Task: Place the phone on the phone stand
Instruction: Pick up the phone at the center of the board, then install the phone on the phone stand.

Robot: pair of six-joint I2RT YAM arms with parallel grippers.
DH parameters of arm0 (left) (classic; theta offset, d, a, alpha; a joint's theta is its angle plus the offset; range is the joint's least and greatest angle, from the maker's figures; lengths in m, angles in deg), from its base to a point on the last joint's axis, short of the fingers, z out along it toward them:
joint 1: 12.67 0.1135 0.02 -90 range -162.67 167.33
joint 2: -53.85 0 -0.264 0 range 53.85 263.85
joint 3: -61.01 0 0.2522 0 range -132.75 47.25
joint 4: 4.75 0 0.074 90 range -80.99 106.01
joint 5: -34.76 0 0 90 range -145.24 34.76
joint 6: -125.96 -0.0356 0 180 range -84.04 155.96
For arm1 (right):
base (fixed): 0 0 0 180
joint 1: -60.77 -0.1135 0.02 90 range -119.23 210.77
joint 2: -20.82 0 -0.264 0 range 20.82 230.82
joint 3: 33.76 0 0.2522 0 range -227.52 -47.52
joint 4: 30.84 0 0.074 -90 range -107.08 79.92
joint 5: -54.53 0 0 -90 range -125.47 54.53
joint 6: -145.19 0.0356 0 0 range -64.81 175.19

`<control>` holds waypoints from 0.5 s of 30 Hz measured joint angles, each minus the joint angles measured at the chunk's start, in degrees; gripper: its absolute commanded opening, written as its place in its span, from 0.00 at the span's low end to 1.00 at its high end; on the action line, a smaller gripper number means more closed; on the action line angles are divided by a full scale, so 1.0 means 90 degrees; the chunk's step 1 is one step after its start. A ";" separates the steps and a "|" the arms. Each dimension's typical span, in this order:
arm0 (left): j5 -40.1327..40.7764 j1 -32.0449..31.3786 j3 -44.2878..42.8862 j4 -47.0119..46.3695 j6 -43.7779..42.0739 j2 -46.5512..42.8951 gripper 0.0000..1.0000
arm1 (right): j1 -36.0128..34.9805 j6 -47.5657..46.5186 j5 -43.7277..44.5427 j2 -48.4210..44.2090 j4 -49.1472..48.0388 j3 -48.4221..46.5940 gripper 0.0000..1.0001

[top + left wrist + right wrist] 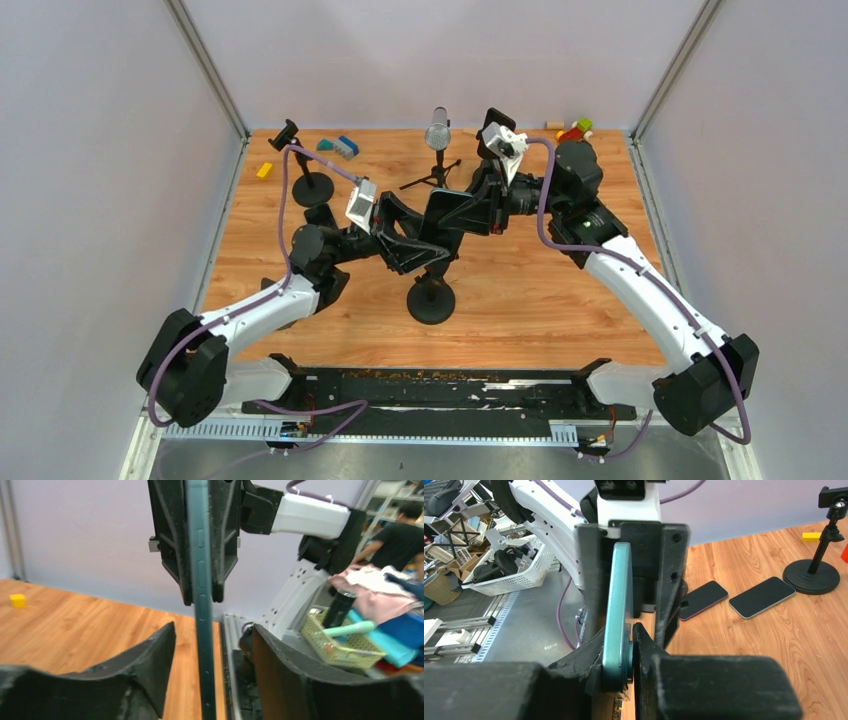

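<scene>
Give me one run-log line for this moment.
step: handover above table | right gripper: shut on phone | left gripper: open, fingers either side of phone | back-left phone stand: no phone

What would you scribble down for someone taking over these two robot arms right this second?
Right gripper: shut on the teal phone, held on edge in mid-air over the table.
Left gripper: open, a finger on either side of the same phone, not gripping it.
Phone stand: base just below the arms, its top hidden by them. A second stand is at the far left.
Done: the phone is up off the table.
Left to do: carry it to a stand and seat it there.
</scene>
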 measured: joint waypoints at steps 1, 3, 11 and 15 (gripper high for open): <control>-0.0015 0.0000 0.0000 0.0163 -0.0153 -0.0092 0.85 | 0.0039 -0.0053 -0.0022 -0.0027 0.0078 0.0022 0.00; -0.0034 -0.0002 0.0000 0.0617 -0.0517 -0.0321 0.98 | 0.0163 -0.0168 -0.0061 -0.0102 0.0245 0.0051 0.00; 0.0299 -0.0155 -0.1090 0.4711 -0.3194 -0.0952 1.00 | 0.1222 -0.0947 -0.0175 -0.0814 0.1258 0.0075 0.00; 0.1297 -0.0687 -0.2152 0.7121 -0.4699 -0.0848 1.00 | 0.1598 -0.1302 -0.0187 -0.1090 0.1683 0.0126 0.00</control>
